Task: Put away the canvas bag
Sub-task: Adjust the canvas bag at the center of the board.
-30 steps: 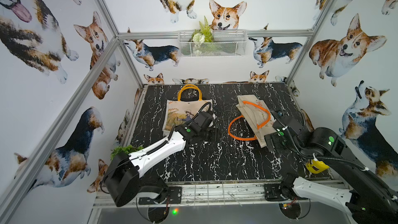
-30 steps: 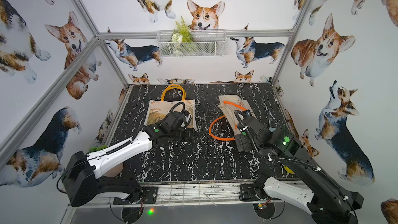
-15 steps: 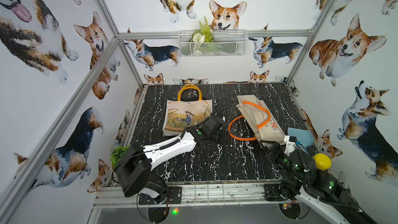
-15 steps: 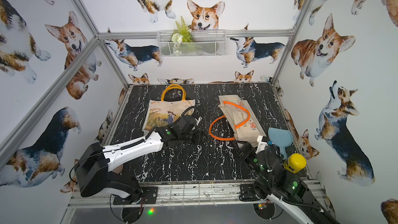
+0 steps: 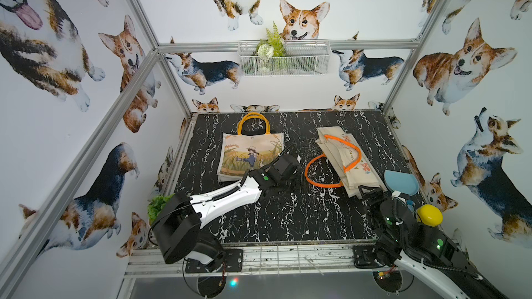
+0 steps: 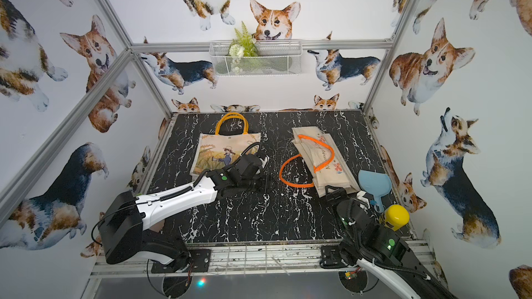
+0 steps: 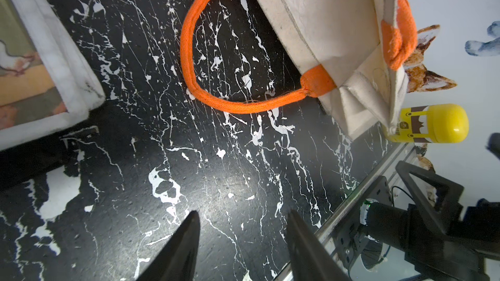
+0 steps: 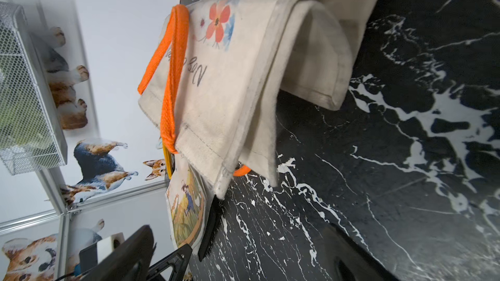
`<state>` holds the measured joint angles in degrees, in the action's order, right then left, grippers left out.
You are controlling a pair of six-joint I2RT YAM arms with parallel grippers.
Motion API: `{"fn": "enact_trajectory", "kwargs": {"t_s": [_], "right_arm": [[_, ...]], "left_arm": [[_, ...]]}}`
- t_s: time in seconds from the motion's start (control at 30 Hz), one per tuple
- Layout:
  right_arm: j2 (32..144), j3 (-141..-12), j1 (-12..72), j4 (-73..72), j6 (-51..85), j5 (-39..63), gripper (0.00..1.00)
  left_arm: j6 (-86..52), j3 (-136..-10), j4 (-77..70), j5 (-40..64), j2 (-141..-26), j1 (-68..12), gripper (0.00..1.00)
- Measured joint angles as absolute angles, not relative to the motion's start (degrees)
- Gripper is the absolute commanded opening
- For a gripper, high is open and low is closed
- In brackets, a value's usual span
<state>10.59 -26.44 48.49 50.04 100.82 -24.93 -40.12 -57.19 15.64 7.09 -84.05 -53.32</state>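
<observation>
A cream canvas bag (image 5: 345,165) (image 6: 325,168) with orange handles lies folded on the right of the black marble table (image 5: 288,220). One handle loop (image 7: 189,50) is spread on the table beside it. In both top views my left gripper (image 5: 288,186) (image 6: 263,184) hovers low just left of that loop; in the left wrist view it (image 7: 243,213) is open with only bare table between the fingers. My right gripper (image 5: 371,192) (image 6: 335,192) sits at the bag's near corner, open and empty (image 8: 240,239). The bag's flower print (image 8: 216,22) faces up.
A printed bag (image 5: 250,153) (image 7: 40,63) with yellow handles lies flat at the left rear. A blue scoop (image 5: 401,182) and a yellow-capped bottle (image 5: 429,215) stand at the right edge. A wire basket (image 5: 283,57) with a plant hangs on the back wall.
The right gripper has come down and turned at the cream bag's near end, uncovering the scoop and bottle. The left gripper has moved right, off the printed bag, toward the orange loop.
</observation>
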Motion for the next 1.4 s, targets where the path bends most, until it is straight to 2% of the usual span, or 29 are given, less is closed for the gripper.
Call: {"fn": "enact_trajectory", "kwargs": {"t_s": [0.3,0.6,0.7,0.77,0.8,0.87,0.9,0.97,1.0,1.17,1.4], "right_arm": [[14.2,-19.5,47.6,44.1,103.4,-27.2,1.0],[19.6,-10.5,39.6,26.6,102.6,-25.5,0.99],[21.9,-9.0,38.5,21.1,101.8,-25.5,0.89],[23.2,-8.2,38.0,17.5,101.7,-25.6,0.73],[24.3,-7.6,37.8,15.1,101.6,-25.4,0.62],[26.0,-7.0,37.7,12.2,101.6,-25.5,0.51],[27.2,-6.8,37.5,10.2,101.6,-25.4,0.41],[29.1,-6.7,37.4,7.6,101.1,-25.5,0.09],[30.1,-6.9,37.4,6.5,100.6,-25.4,0.0],[32.4,-14.3,37.1,6.5,96.4,-22.9,0.0],[37.1,-43.1,37.0,23.0,83.8,-11.4,0.0]], "left_arm": [[-40.1,-57.0,15.9,7.0,-83.5,-53.3,0.54],[-38.5,-58.5,17.3,7.0,-83.7,-53.3,0.55],[-38.1,-58.5,18.3,7.0,-83.7,-53.3,0.54],[-37.9,-58.4,18.5,7.0,-83.7,-53.3,0.54],[-37.7,-58.3,18.4,7.0,-83.7,-53.3,0.54],[-37.8,-57.9,18.4,7.2,-83.7,-53.3,0.54],[-37.8,-57.5,18.4,7.2,-83.7,-53.3,0.54],[-37.8,-56.9,18.4,7.2,-83.5,-53.3,0.54],[-37.8,-56.5,18.4,7.2,-83.4,-53.3,0.54],[-37.6,-56.3,19.2,7.3,-81.4,-53.3,0.55],[-34.2,-59.4,24.6,6.3,-75.9,-50.4,0.56]]}}
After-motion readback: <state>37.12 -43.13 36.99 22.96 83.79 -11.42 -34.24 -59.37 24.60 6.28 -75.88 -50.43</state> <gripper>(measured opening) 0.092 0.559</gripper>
